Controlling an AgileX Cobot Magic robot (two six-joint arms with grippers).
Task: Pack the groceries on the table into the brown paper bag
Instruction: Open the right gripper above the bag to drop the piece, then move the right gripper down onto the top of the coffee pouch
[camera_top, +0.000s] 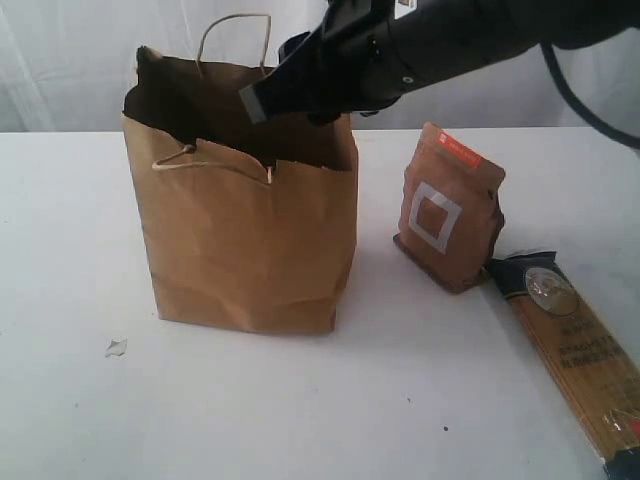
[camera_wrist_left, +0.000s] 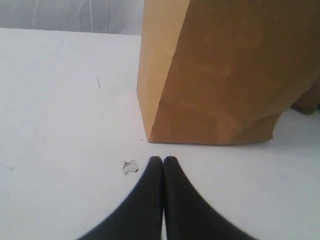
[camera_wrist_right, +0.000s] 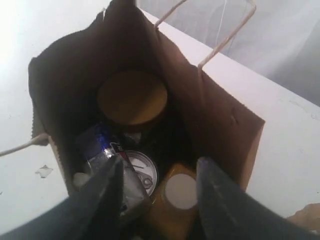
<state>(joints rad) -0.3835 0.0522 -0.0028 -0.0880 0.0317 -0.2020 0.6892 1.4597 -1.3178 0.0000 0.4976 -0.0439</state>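
The brown paper bag (camera_top: 250, 250) stands upright on the white table (camera_top: 70, 230). My right gripper (camera_top: 255, 100) hovers over the bag's torn rim, and its jaws (camera_wrist_right: 160, 162) stand open with nothing between them. Inside the bag lie the gold-lidded jar (camera_wrist_right: 132, 97), the pull-tab can (camera_wrist_right: 145, 170), the yellow bottle with its white cap (camera_wrist_right: 181, 191) and a small carton (camera_wrist_right: 100, 145) that leans beside one finger. The brown pouch (camera_top: 450, 210) stands right of the bag, and the spaghetti pack (camera_top: 575, 350) lies further right. My left gripper (camera_wrist_left: 163, 159) is shut and empty, well above the table near the bag (camera_wrist_left: 225, 75).
A small white crumb (camera_top: 116, 347) lies on the table left of the bag, close to my left gripper's tips in the left wrist view (camera_wrist_left: 130, 167). The bag's cord handles (camera_top: 235, 30) stick up at its rim. A white curtain hangs behind the table.
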